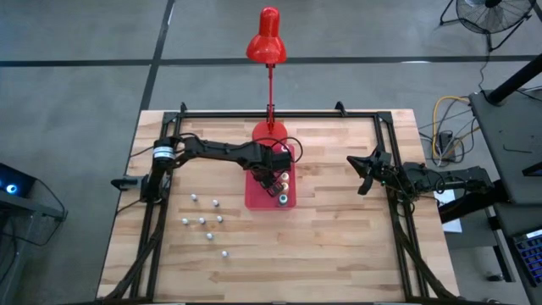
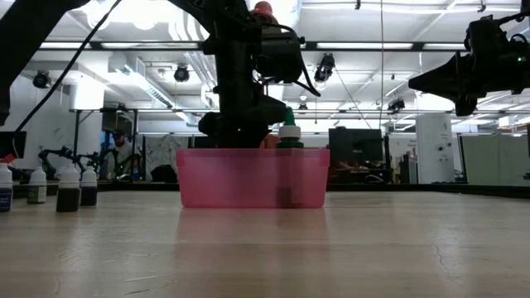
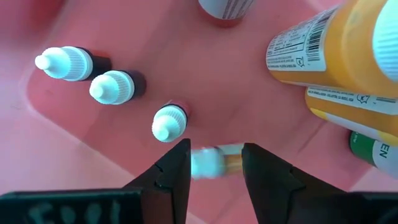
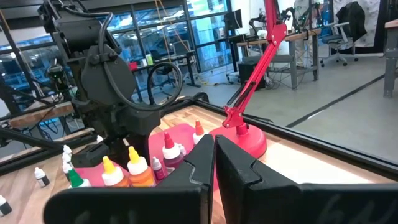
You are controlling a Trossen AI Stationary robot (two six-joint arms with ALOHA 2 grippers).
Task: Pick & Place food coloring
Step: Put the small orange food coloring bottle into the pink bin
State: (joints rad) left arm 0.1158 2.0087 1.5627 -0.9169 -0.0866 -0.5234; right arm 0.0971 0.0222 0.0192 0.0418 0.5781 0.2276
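Note:
My left gripper (image 1: pixel 275 180) is down inside the flat red tray (image 1: pixel 254 199), fingers open. A tiny whitish-capped food coloring bottle (image 3: pixel 208 163) shows blurred and lying sideways between its fingertips (image 3: pixel 214 165). Three more small whitish-capped bottles (image 3: pixel 112 87) stand in the tray beside bigger orange (image 3: pixel 323 50), yellow (image 3: pixel 354 106) and green-labelled (image 3: pixel 373 149) bottles. Several small bottles (image 1: pixel 203 220) stand on the table left of the tray. My right gripper (image 1: pixel 364 169) waits shut and empty above the table's right side. My left gripper has the small bottle between its fingers, cap (image 3: pixel 202 165) toward one finger and body toward the other. The bottle is blurred while the rest is sharp. I cannot tell whether the fingers touch it.
A red desk lamp stands with its base (image 1: pixel 271 134) just behind the tray and its head (image 1: pixel 269 51) beyond the table's far edge. A black frame rail (image 1: pixel 279 114) runs around the tabletop. Bare wood lies between the tray and my right gripper.

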